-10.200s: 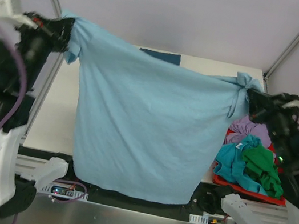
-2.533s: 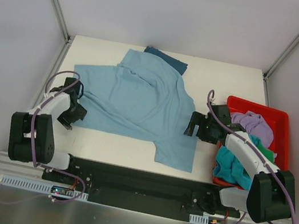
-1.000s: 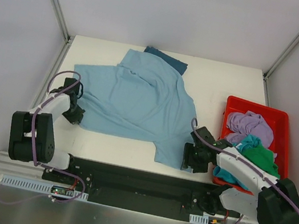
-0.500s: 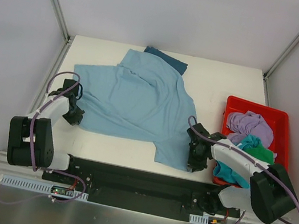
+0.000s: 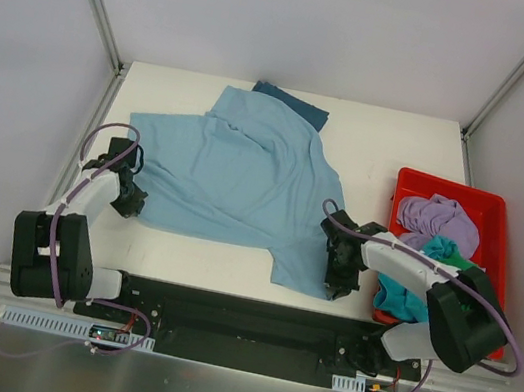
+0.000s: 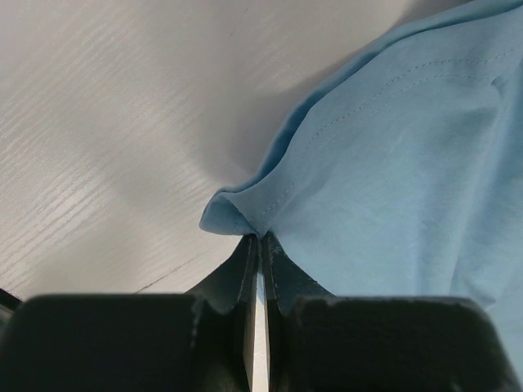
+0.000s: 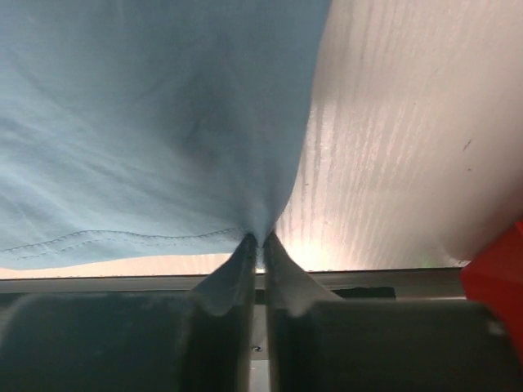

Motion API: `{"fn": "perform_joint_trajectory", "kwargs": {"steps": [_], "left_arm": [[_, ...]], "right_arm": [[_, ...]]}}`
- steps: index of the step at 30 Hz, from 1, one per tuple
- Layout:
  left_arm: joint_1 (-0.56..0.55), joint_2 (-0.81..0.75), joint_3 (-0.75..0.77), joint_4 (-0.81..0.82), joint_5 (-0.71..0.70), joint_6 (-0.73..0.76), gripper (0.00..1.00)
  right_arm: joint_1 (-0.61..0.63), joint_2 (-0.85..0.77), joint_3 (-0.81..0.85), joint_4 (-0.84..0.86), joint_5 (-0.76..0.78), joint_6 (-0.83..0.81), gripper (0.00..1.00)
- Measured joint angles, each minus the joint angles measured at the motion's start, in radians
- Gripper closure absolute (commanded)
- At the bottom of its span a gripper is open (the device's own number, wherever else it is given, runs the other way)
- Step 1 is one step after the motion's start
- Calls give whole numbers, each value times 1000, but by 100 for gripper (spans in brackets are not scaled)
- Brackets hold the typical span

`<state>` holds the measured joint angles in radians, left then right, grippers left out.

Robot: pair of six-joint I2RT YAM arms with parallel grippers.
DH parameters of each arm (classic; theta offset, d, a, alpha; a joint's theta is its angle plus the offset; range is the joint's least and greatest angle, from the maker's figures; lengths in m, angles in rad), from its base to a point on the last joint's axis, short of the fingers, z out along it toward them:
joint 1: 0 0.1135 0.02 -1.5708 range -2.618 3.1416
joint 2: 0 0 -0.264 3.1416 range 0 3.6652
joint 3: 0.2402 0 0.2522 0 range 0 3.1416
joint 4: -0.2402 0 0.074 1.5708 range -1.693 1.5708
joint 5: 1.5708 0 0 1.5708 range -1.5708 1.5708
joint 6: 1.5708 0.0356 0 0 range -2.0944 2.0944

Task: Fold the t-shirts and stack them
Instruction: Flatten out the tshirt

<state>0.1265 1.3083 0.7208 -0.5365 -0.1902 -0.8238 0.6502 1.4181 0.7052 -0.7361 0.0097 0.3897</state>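
A light sky-blue t-shirt [image 5: 245, 178] lies spread and rumpled on the white table, over a dark teal-blue t-shirt [image 5: 294, 103] at the back. My left gripper [image 5: 126, 201] is shut on the sky-blue shirt's near left corner; the left wrist view shows the hem [image 6: 270, 196] pinched between the closed fingers [image 6: 245, 269]. My right gripper [image 5: 337, 275] is shut on the shirt's near right corner; the right wrist view shows the cloth [image 7: 163, 122] gathered into the closed fingers [image 7: 282, 269].
A red plastic bin [image 5: 450, 194] stands at the right with lilac [image 5: 438, 219], green [image 5: 458, 263] and turquoise [image 5: 406, 290] tees piled in it. The black arm-base rail [image 5: 241, 314] runs along the table's near edge. Metal frame posts rise at the back corners.
The shirt was held up spread between both grippers, then laid on the table. My right gripper moved from the shirt's right side down to its near right corner and closed there. Left gripper moved down.
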Motion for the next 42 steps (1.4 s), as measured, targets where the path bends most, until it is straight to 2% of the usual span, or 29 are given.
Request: {"fn": "perform_joint_trajectory", "kwargs": {"steps": [6, 10, 14, 18, 23, 31, 42], "left_arm": [[0, -8, 0, 0, 2, 2, 100], [0, -59, 0, 0, 25, 2, 100], [0, -159, 23, -14, 69, 3, 100], [0, -292, 130, -37, 86, 7, 100], [-1, -344, 393, -35, 105, 26, 100], [0, -330, 736, -37, 156, 108, 100], [-1, -296, 1118, -53, 269, 226, 100]], "right_arm": [[24, -25, -10, 14, 14, 3, 100], [35, -117, -45, 104, 62, -2, 100], [34, -254, -2, 192, 150, -51, 100], [2, -361, 153, 281, 233, -124, 100], [-85, -405, 352, 399, 279, -220, 100], [-151, -372, 726, 433, 338, -367, 100], [-156, -253, 1257, 393, 365, -563, 100]]}}
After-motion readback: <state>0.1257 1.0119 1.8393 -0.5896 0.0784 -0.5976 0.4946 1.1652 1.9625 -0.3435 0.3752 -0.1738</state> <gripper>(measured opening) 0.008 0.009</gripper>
